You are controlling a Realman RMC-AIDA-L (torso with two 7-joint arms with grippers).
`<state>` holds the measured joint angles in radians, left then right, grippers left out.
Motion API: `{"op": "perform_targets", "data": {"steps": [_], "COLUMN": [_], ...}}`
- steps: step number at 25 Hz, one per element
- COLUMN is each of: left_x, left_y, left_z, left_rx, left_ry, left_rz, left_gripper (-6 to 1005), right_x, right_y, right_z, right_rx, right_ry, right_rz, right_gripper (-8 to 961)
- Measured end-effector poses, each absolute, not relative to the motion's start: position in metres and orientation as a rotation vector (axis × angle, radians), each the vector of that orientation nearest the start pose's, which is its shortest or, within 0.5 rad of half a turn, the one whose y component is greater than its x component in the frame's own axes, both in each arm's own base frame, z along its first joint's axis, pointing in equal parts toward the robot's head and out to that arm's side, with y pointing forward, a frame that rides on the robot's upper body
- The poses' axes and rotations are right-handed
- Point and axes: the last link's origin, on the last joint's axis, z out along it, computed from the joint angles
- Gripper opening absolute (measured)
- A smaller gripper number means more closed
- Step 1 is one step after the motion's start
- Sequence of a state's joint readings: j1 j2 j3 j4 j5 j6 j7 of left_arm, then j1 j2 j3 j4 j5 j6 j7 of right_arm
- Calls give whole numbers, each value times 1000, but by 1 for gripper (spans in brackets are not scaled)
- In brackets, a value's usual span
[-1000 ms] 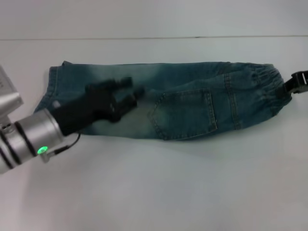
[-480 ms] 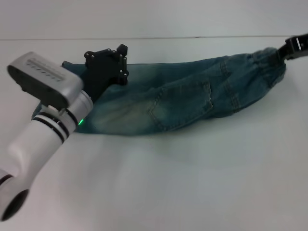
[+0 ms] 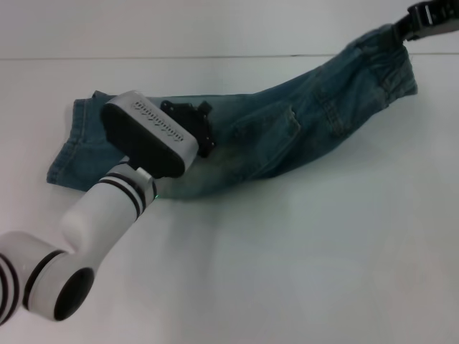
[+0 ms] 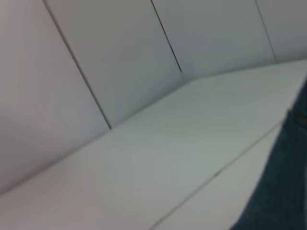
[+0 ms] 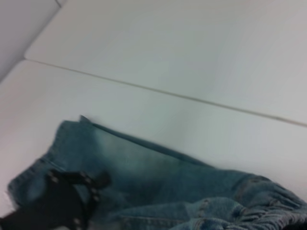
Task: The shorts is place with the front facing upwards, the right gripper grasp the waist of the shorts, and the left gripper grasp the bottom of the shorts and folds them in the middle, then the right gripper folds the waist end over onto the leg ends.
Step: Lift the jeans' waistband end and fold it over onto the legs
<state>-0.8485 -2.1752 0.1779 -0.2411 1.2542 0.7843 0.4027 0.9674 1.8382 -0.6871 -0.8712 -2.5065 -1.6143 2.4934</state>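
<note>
White surface (image 3: pixel 301 272) carries the shorts (image 3: pixel 301 129), their long axis running from lower left to upper right of the head view. At upper right the right claw (image 3: pixel 419 18) is clamped on the raised waist (image 3: pixel 391 54). The left claw (image 3: pixel 193 129) sits mid-garment, nearer the leg ends (image 3: pixel 68 154); whether its fingers are apart I cannot tell, since the wrist hides them.

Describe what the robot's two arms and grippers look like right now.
The left arm is glossy white with black ring bands and a flat silver-grey wrist block with a row of small slots; its left gripper is black, with small silver screws. Only a bit of the black right gripper shows at the picture's edge.
</note>
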Motion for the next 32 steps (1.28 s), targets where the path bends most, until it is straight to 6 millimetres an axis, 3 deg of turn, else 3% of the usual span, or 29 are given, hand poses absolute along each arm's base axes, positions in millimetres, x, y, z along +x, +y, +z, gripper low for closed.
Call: {"op": "perform_targets", "data": {"steps": [5, 12, 32], "left_x": [-214, -200, -164], "left_y": [384, 372, 329], "left_z": [-141, -160, -196], "left_rx": [-2125, -2225, -2410], "left_ry": [-217, -183, -136], "left_rz": [-246, -249, -368], "left_gripper": [7, 6, 7], "right_x": [147, 129, 105], "right_y": [450, 455, 449], "right_z": [124, 121, 110], "right_rx": [-2470, -2502, -2613], "right_ry": [1265, 1222, 1178], "right_rz": [132, 148, 182], "right_gripper": [51, 51, 52]}}
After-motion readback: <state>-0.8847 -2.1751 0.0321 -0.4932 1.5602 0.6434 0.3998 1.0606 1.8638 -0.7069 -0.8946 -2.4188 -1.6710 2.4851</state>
